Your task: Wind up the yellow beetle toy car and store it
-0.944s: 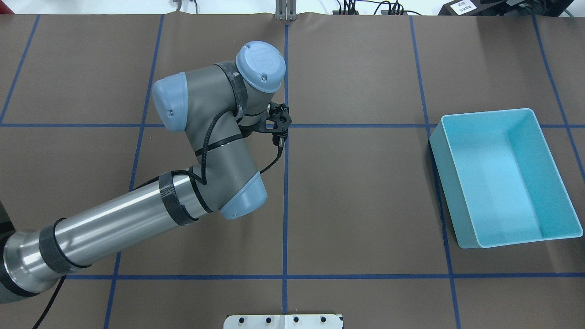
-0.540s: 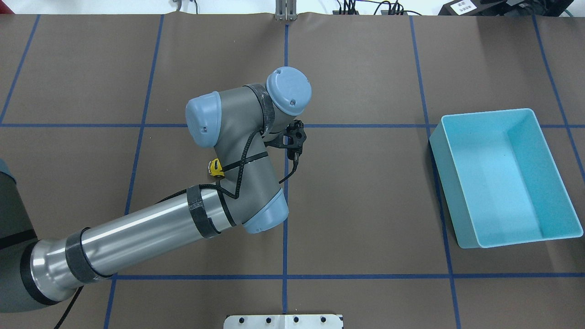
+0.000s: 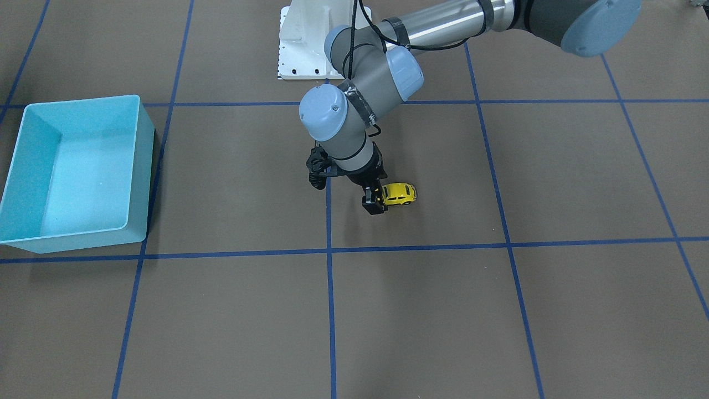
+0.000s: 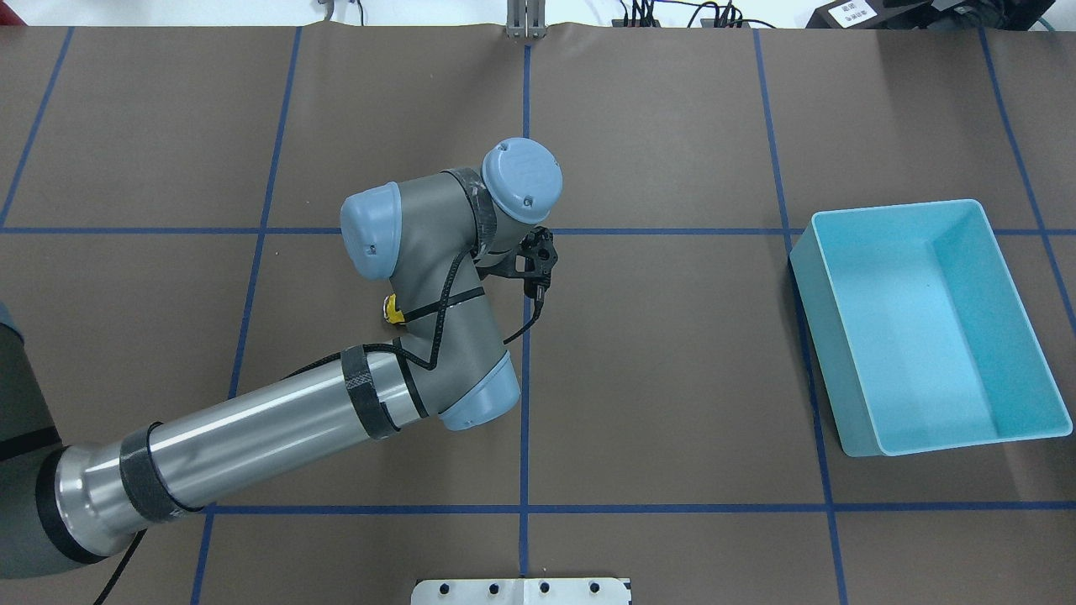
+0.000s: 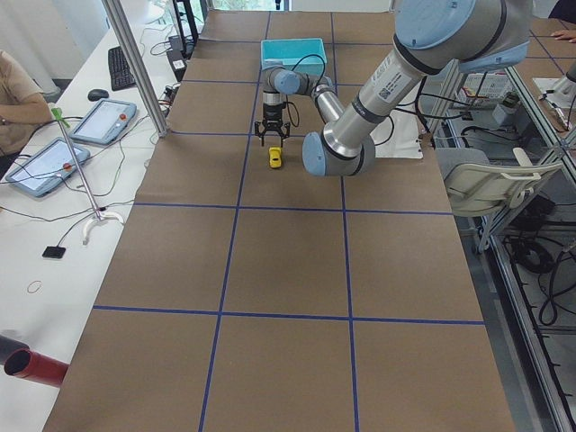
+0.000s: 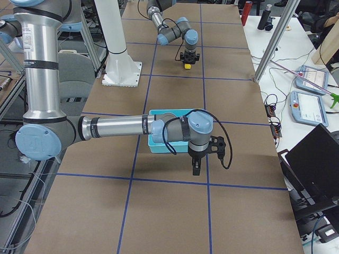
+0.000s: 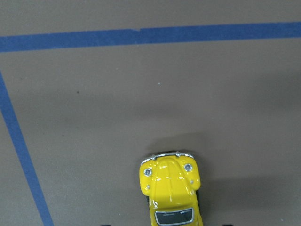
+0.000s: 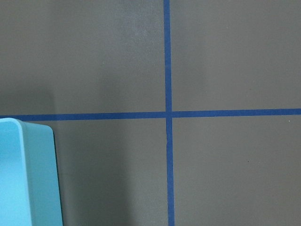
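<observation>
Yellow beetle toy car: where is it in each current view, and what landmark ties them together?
Exterior front-facing: yellow beetle toy car right of centre, by the wrist of the left arm.
Overhead exterior: a sliver left of centre, mostly under that arm.
Exterior left: upper middle, small.
Exterior right: top centre, tiny.
Left wrist-mounted: bottom centre.
Right wrist-mounted: not in it.
Landmark: light blue bin, in all but the left wrist view.

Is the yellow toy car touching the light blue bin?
Apart. The front-facing view shows a wide stretch of brown table between the yellow toy car and the light blue bin.
</observation>
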{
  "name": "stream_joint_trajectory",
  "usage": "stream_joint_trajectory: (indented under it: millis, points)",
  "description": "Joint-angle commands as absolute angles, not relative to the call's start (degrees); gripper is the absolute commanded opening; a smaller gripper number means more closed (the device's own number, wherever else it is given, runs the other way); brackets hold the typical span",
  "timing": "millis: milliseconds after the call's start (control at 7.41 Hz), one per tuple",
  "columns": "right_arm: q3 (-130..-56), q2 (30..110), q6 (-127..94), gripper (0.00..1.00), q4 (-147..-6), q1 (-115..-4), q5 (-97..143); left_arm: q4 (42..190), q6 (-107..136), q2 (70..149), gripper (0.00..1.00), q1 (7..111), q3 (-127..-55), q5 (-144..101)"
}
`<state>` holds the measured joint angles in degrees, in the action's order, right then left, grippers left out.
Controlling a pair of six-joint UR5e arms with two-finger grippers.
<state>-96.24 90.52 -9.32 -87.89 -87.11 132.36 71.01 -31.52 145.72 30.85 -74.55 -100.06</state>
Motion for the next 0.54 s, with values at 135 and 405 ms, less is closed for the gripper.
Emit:
stream_joint_trajectory:
  millis: [135,405]
  points:
    - [-96.24,90.53,-9.32,1.0,-87.89,-87.19,132.36,73.91,-31.46,144.93,0.82,30.15,-74.36,-100.63]
    - [-96.24,90.53,-9.32,1.0,-87.89,-87.19,132.36,75.67,-31.46,145.02,0.82,29.97,-73.56,-100.63]
